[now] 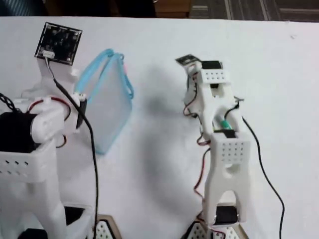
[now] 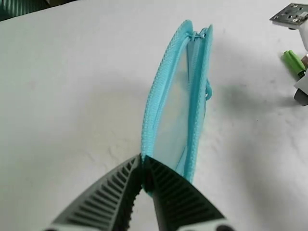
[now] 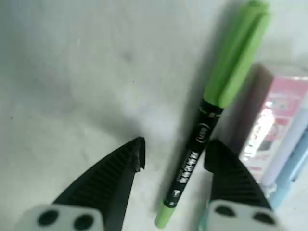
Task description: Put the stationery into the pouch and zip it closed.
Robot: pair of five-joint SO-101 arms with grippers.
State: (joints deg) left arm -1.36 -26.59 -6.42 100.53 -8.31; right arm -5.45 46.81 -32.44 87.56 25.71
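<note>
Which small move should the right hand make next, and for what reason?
Probably close the right hand on the green marker. The marker lies between its open fingers and is not yet gripped. The left hand is shut on the edge of the pouch and holds it upright with the zipper open, ready to receive the marker.

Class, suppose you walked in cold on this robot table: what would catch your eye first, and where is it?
The translucent blue pouch stands out first, held up on its edge left of centre on the white table, the left gripper shut on one end of its zip. Next comes the bright green marker pen, lying flat between the open fingers of the right gripper, with a pink packet beside it.
</note>
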